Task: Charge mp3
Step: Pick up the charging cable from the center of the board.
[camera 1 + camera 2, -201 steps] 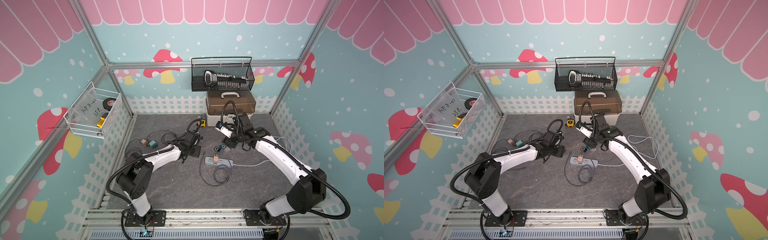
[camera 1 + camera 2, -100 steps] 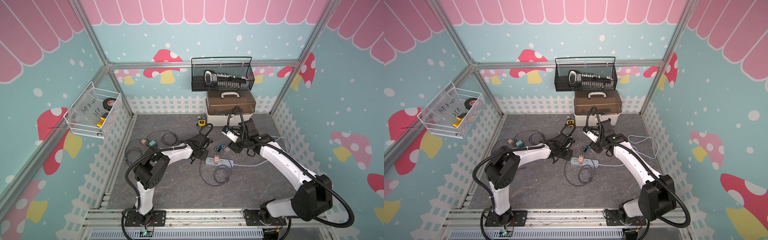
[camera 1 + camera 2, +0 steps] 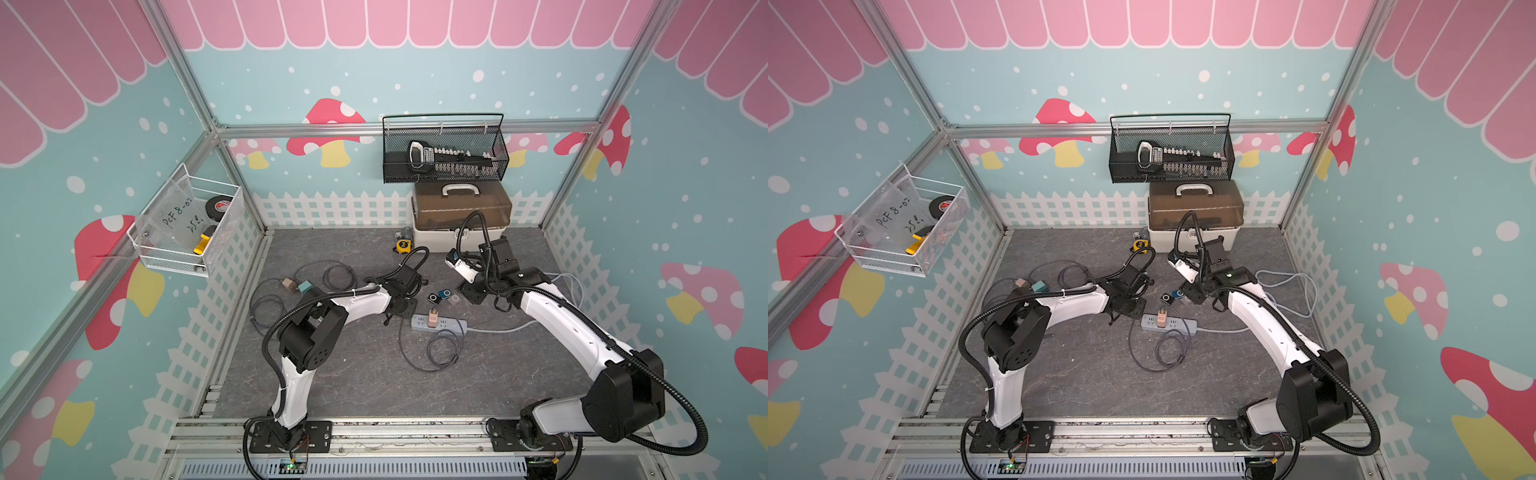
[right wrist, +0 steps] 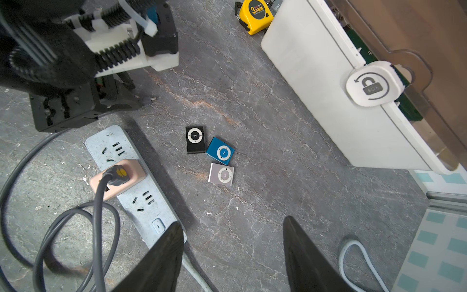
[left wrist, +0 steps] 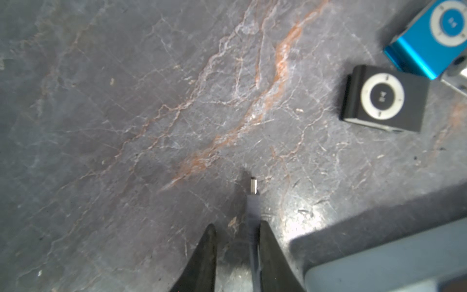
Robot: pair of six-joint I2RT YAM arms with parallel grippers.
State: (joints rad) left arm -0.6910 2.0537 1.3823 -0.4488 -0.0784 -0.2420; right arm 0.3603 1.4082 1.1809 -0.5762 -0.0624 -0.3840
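Both top views looked down from high above the near edge; wrist views, close down, shared the black mp3 player (image 5: pixel 384 98).

Robot test cell: aluminium frame (image 3: pixel 291 131), mushroom wallpaper (image 3: pixel 330 110).

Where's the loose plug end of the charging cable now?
In the left wrist view the plug sticks out from between the fingers of the left gripper, near the table; the black player lies apart beyond its tip, next to the blue player.
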